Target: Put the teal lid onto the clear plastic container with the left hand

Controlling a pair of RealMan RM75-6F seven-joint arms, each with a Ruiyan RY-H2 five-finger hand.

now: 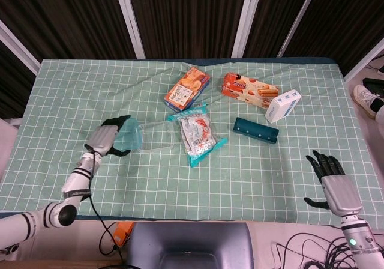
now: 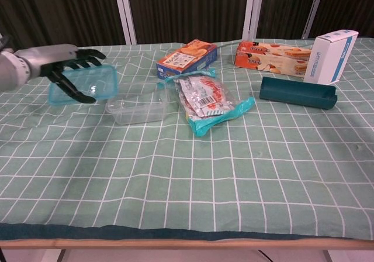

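My left hand (image 1: 103,140) (image 2: 51,66) holds the teal lid (image 1: 129,138) (image 2: 87,83) tilted in the air, just left of the clear plastic container (image 1: 157,137) (image 2: 137,103). The container sits upright and open on the green checked cloth near the table's middle. In the head view the lid's right edge overlaps the container's left rim. My right hand (image 1: 331,182) hovers open over the near right corner of the table, fingers spread, holding nothing; the chest view does not show it.
Right of the container lies a teal-edged snack bag (image 1: 197,132) (image 2: 209,102). Behind stand an orange biscuit box (image 1: 186,89) (image 2: 187,57), a long orange cracker box (image 1: 249,89) (image 2: 272,57), a white carton (image 1: 282,105) (image 2: 330,56) and a dark teal case (image 1: 256,129) (image 2: 298,92).
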